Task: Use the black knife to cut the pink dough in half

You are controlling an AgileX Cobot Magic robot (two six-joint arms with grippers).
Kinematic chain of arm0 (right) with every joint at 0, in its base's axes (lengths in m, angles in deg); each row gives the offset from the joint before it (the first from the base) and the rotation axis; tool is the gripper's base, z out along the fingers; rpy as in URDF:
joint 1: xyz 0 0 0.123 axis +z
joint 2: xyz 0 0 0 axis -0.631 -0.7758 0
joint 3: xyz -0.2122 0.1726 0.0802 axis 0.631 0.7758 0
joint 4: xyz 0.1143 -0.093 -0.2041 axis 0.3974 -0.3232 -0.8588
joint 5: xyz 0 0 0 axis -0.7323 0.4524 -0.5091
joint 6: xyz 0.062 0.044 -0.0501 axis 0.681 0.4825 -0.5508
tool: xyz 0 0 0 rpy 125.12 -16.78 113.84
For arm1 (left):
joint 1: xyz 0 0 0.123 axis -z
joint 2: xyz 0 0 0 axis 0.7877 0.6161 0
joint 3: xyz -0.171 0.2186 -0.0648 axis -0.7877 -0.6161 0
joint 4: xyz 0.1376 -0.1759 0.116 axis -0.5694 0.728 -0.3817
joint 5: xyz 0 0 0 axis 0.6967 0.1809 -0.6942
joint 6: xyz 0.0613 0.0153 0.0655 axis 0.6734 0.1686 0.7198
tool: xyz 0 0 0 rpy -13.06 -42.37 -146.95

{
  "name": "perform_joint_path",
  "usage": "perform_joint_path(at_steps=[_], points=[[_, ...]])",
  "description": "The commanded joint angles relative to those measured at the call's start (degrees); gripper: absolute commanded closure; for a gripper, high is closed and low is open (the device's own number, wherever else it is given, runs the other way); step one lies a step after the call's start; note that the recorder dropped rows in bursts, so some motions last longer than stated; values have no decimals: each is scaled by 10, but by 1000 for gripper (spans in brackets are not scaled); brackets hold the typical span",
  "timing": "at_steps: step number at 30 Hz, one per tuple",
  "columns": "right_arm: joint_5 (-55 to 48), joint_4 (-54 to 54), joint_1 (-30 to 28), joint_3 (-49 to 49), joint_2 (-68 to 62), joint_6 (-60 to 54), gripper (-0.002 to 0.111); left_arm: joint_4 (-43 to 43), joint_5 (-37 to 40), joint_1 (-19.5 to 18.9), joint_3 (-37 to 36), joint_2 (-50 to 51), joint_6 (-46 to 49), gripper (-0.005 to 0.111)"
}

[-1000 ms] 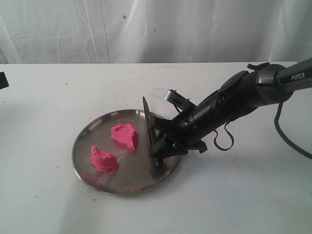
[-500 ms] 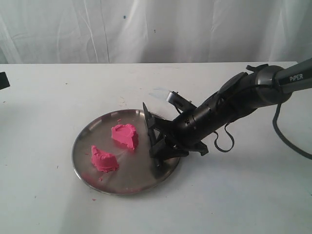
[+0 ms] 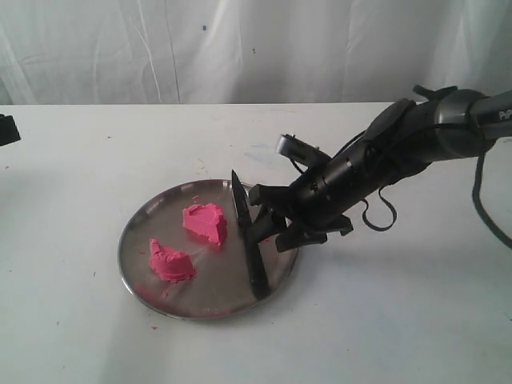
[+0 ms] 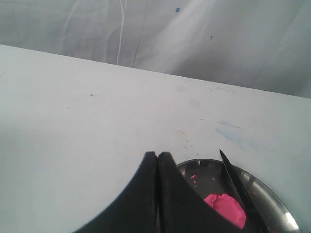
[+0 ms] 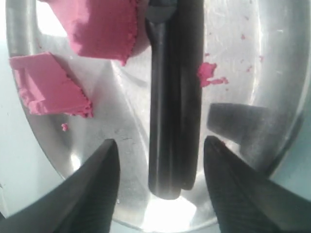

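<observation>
The pink dough lies in two rough chunks, one (image 3: pixel 206 222) toward the middle and one (image 3: pixel 170 262) nearer the front left, on the round steel plate (image 3: pixel 132 240). Across the plate's right side lies the black knife (image 3: pixel 250 240), its tip pointing to the back. My right gripper (image 3: pixel 268 220) hovers open just right of the knife. In the right wrist view the knife handle (image 5: pixel 172 121) sits free between the spread fingers of the right gripper (image 5: pixel 160 141), with the dough chunks (image 5: pixel 48 85) beyond. My left gripper (image 4: pixel 158 154) is shut and empty, off to the plate's left.
Pink crumbs (image 5: pixel 209 73) dot the plate (image 5: pixel 121 145). In the left wrist view the plate's rim (image 4: pixel 272 194), the knife blade (image 4: pixel 238 184) and one dough chunk (image 4: pixel 226 206) show past the shut fingers. White table all round, white curtain behind.
My right gripper has opened, let go of the knife and still hovers close beside it. The knife now lies flat on the plate. The dough chunks have not moved.
</observation>
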Motion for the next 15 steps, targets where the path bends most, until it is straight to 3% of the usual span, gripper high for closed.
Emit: perform_joint_path(at_steps=[1, 5, 11, 15], points=[[-2, -29, -5, 2, 58, 2, 58, -8, -4, -1, -5, -7, -4, 107], [25, -31, -5, 18, 128, -11, 66, -8, -4, -1, -5, -7, -4, 107], [104, -28, -5, 93, 276, -29, 106, -8, -2, -1, -5, -7, -3, 107], [161, -25, -5, 163, 411, -30, 108, -8, -2, -1, -5, -7, -3, 107]])
